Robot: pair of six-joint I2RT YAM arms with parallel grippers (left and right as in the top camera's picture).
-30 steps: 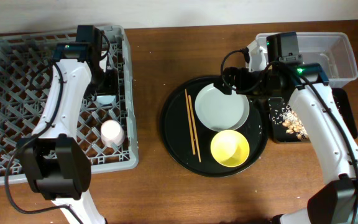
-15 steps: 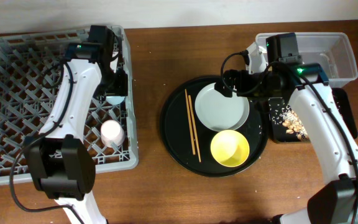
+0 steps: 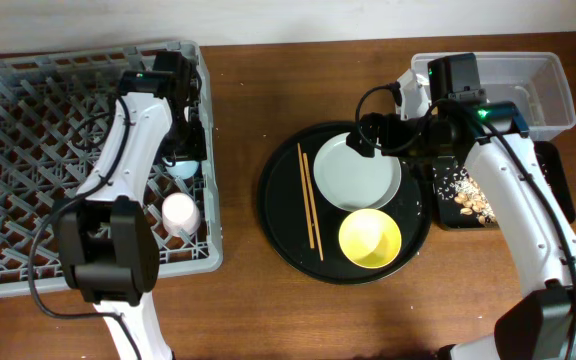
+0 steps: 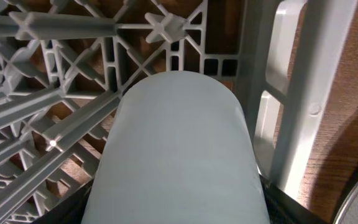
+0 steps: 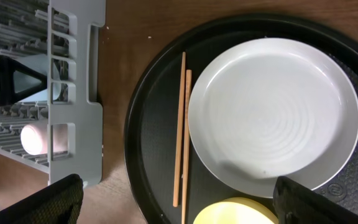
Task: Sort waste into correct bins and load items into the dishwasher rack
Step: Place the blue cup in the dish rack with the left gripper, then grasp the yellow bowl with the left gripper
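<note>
Overhead: left gripper (image 3: 185, 153) grips the blue cup (image 3: 184, 170) low inside the rack (image 3: 28, 120), upper left of frame, apparently to seat it between pegs. Right gripper (image 3: 368, 137), jaws spread, hangs over the plate (image 3: 360, 172), likely the next pickup.

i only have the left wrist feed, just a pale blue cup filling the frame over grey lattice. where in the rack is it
Observer: On the overhead view, the light-blue cup is beside the right wall of the dishwasher rack, partly under the left end effector.
Operator: anything else loaded near it
Observer: A pink cup is in the same rack, along that wall, nearer the robot's base than the blue one.
Operator: what's not loaded yet
Observer: The plate, yellow bowl and chopsticks are all on the round black tray, outside the rack.
</note>
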